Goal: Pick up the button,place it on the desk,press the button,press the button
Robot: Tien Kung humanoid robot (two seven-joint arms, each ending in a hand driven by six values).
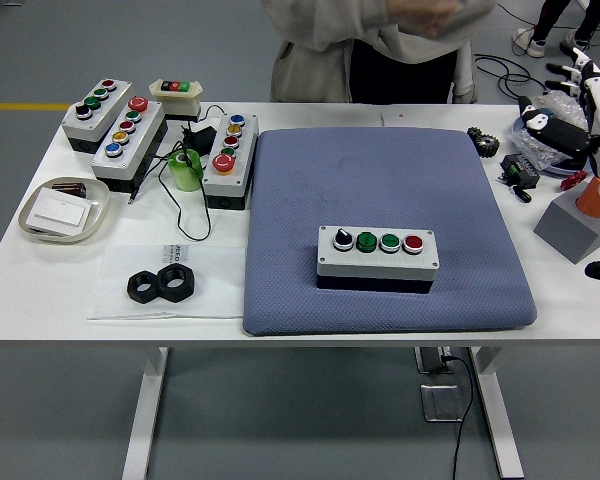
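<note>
Button box point(378, 259), four controls, resting on blue mat point(380, 180); right hand point(578, 100) raised at table's right edge, fingers spread, empty.

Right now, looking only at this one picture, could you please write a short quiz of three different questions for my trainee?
1. True or false: the robot hand rests on the button box.
2. Which colour is the rightmost button on that box on the blue mat? A) yellow B) red C) blue
3. Fill in: the two black nuts lie to the ___ of the mat.

Key: 1 false, the hand is raised at the table's far right, away from the box. 2 B. 3 left.
</note>
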